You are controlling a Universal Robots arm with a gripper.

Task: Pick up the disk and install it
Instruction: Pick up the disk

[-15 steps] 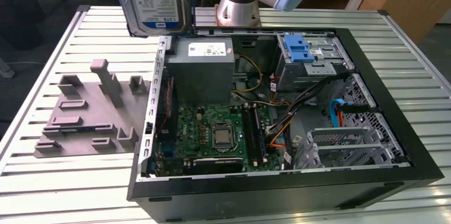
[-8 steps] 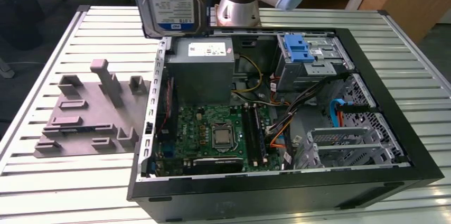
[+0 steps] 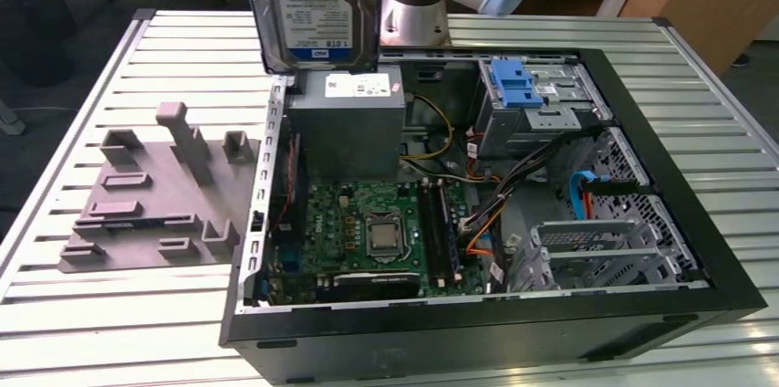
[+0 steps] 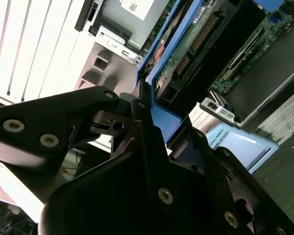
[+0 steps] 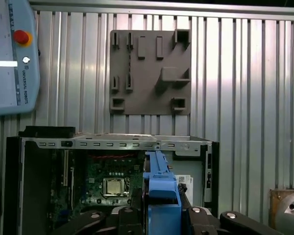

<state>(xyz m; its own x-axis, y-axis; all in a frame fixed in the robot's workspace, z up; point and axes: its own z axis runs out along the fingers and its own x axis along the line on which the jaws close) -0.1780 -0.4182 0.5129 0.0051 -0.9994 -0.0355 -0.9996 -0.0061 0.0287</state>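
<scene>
Asking: Where is the disk found, and how is it held?

Answering: In the exterior view the disk is seen upright, label outward, raised over the far corner of the open computer case on the exterior view's left, close above the grey power supply. Whether its lower edge touches the supply cannot be told. In the second wrist view the gripper is seen closed on the blue bracket that frames the drive. The jaws are pressed onto one end of the bracket, not onto the drive body, whose circuit-board side is shown beyond them.

Asking: What is judged to matter while the disk is carried?

Answering: The hold is judged narrow, since it is taken at one end and most of the disk's length is left hanging below. Slow, even motion is therefore advised, so that the drive is neither swung nor slipped in the jaws. The upright attitude is best kept until the case wall and the power supply are cleared. The loose cables and the motherboard are best passed from above, never brushed. The silver drive cage, marked by its blue latch, lies well apart, toward the exterior view's right; whether its slot is free cannot be told. The grey fixture plate is seen on the worktop, just beside the case.
</scene>
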